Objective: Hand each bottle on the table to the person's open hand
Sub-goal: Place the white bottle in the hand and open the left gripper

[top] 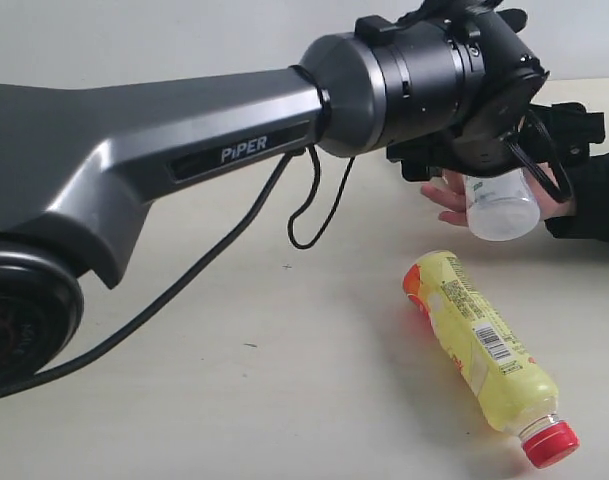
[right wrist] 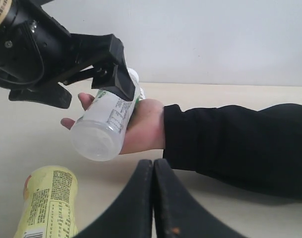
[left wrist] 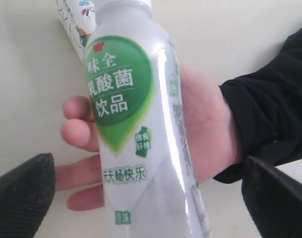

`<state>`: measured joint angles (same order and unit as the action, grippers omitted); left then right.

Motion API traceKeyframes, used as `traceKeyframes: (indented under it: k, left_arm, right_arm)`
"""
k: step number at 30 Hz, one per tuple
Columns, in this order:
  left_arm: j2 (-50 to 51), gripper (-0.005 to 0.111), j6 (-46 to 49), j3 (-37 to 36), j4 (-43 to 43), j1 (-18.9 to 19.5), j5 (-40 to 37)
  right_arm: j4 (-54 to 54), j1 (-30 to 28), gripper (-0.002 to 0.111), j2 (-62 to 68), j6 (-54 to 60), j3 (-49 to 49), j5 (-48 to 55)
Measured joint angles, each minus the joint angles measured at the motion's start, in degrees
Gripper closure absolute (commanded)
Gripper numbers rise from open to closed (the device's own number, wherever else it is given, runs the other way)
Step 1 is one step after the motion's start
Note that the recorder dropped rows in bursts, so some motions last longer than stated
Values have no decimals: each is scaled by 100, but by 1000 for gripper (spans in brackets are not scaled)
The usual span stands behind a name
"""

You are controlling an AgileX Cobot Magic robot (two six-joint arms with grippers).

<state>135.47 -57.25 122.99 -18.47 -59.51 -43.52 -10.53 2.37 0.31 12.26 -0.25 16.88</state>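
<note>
Left gripper [left wrist: 151, 196], nearest, stood spread around the green-white bottle [left wrist: 131, 124] lying in the person's hand [left wrist: 205, 129]; right gripper [right wrist: 153, 167] sat pinched, empty. Handover looked still under way; next, gripping the green-white bottle.

Robot lab bench: PiPER arm [top: 184, 140], plain beige table [top: 234, 400], blank wall [right wrist: 215, 39].

Green-label bottle [left wrist: 136, 148]: v. glossy plastic; table [top: 234, 400] matt & smooth (sleeve [right wrist: 230, 139]: cloth)
</note>
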Motion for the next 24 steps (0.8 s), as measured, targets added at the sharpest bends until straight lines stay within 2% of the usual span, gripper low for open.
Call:
traceKeyframes:
  k: [12, 19, 24]
  left_arm:
    - [-590, 9, 1740, 0, 532, 0, -872]
    - [-944, 9, 1978, 0, 549, -10, -1226]
    - [-1043, 9, 1978, 0, 1, -193, -1451]
  right_arm:
    - [0, 0, 108, 0, 0, 0, 0]
    - [0, 0, 108, 0, 0, 0, 0]
    - [0, 0, 108, 0, 0, 0, 0]
